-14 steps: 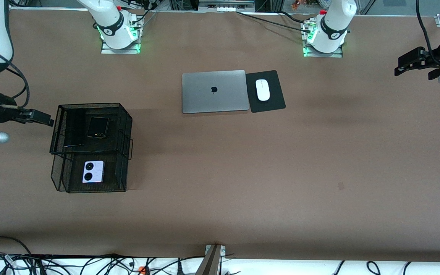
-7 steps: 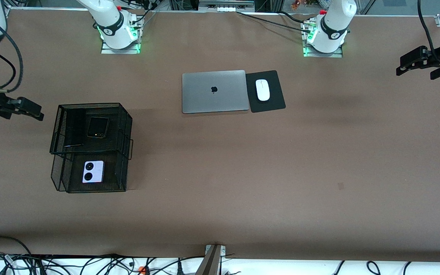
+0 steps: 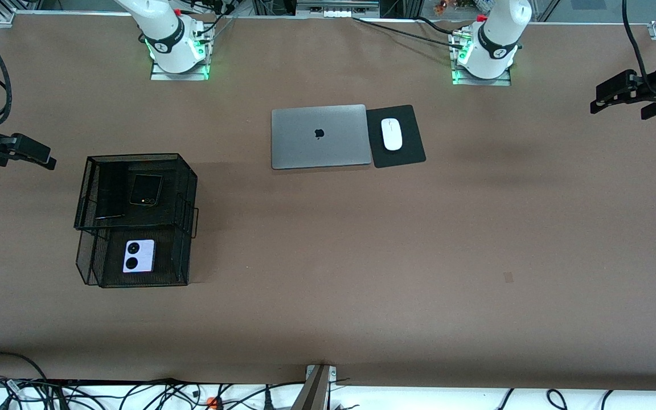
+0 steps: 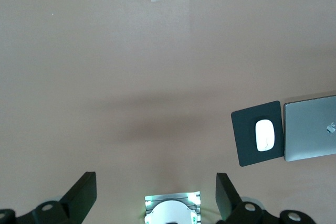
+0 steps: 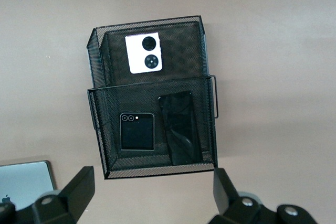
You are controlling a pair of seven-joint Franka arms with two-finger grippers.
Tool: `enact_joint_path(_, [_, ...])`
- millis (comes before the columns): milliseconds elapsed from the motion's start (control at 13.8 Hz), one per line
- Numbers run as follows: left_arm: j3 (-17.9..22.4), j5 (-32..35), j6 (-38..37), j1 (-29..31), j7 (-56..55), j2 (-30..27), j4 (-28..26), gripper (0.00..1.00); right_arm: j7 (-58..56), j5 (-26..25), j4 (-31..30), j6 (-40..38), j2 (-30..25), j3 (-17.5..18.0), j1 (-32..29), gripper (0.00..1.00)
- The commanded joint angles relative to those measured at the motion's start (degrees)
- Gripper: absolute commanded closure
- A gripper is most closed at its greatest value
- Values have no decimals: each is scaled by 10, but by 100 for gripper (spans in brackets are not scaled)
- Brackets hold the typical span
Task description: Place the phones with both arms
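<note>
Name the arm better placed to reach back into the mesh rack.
Right. The right gripper, open, hangs beside the mesh rack holding the phones; the left gripper, open, hangs over bare table at the left arm's end.

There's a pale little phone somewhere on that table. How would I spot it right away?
Find the black wire mesh organizer toward the right arm's end of the table. In its lower tray, the one nearer the front camera, lies the lilac-white flip phone. It is the only pale phone, with two black circles; the upper tray's phones are black.
</note>
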Motion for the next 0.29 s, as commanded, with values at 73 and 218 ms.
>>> enact_joint_path(73, [-2,7,18,2,-5,10,8,0,9,5,4,-7,11,14,-1,0])
enact_joint_path(218, [-4,6,33,2,-5,14,7,0,13,2,4,-6,14,14,0,0])
